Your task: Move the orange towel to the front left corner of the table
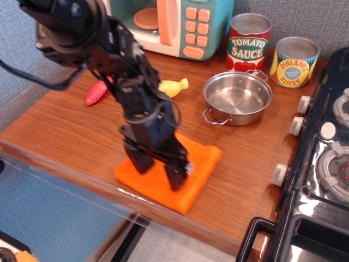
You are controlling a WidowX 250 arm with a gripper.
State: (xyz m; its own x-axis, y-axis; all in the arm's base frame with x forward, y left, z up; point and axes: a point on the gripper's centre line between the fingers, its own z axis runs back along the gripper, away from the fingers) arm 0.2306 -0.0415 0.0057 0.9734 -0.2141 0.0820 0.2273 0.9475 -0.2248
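Observation:
The orange towel (pixel 197 164) lies flat near the front edge of the table (pixel 65 131), around the middle of its width. My black gripper (pixel 158 173) stands on top of the towel, fingers pointing down and spread apart, with both fingertips touching the cloth. The jaws look open, and no fold of cloth is pinched between them. The arm hides the towel's back left part.
A steel pot (pixel 237 98) sits behind and to the right. A yellow banana (pixel 175 85) and a red-handled spoon (pixel 95 94) are partly hidden by the arm. A toy microwave (pixel 180 24) and two cans (pixel 248 41) stand at the back, a black toy stove (pixel 322 164) at the right.

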